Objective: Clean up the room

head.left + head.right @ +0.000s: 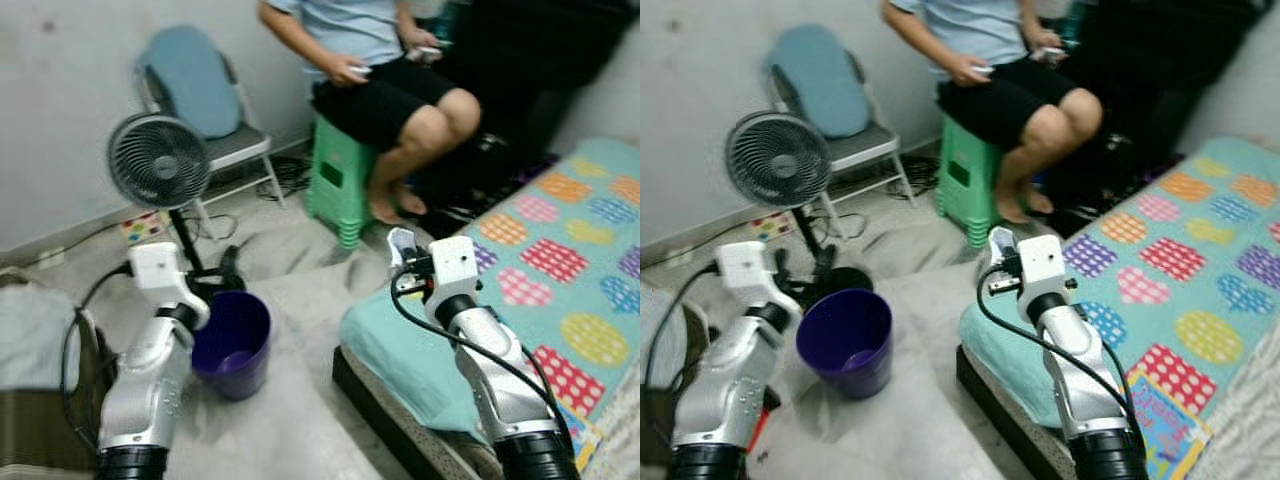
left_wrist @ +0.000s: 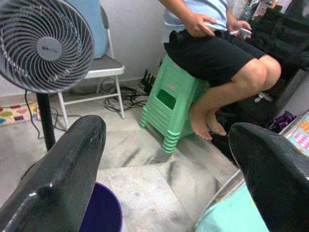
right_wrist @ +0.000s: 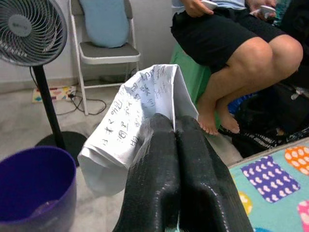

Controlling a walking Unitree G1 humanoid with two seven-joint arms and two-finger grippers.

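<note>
Teal bedding with bright patchwork squares covers the bed [image 1: 560,270] on our right, and our right arm reaches out over its near corner. Against the wall a person [image 1: 375,70] sits on a green stool [image 1: 335,185], busy with something in their hands and well apart from our work. Beside them stands a folding chair [image 1: 215,120] with a blue cushion, and a pedestal fan [image 1: 158,160] faces us from just behind the bin. That purple bin [image 1: 235,345] sits open on the floor between our two arms, handy as the likely drop point.

Our left hand [image 2: 169,169] hovers above the bin's rim, fingers spread wide and carrying nothing, probably kept free. Our right hand [image 3: 176,135] is pinched tight on a crumpled sheet of handwritten paper [image 3: 137,113], held up above the bed edge. We judge the next swing goes leftward, over the bin.
</note>
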